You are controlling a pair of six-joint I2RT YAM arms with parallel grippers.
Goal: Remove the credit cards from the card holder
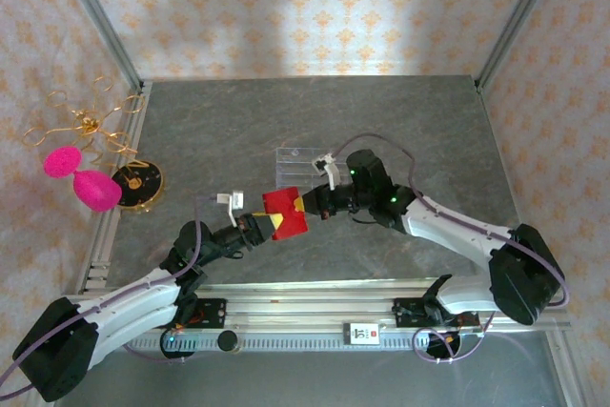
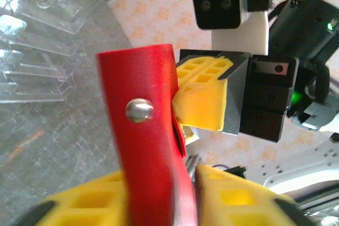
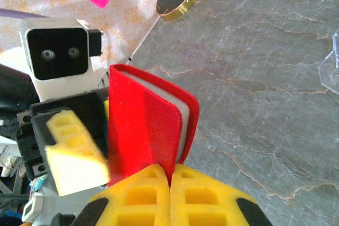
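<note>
The left claw (image 2: pixel 183 197) clamps one end of the red card holder (image 1: pixel 284 212) and the right claw (image 3: pixel 169 183) pinches its opposite edge, over the desk (image 1: pixel 400 121). Uneven pulling could slip the thin flap free, dropping the holder unopened.

the wallet (image 3: pixel 143 125) is red, matt and felt-like, smoother on its strap, with a shiny metal stud (image 2: pixel 139 110); at its 12 o'clock, a tray (image 1: pixel 297 164) of clear glossy plastic; the table (image 1: pixel 238 121) is grey, matt, stone-veined; at 9 o'clock, a disc (image 1: pixel 136 183) rimmed in polished gold metal
</note>
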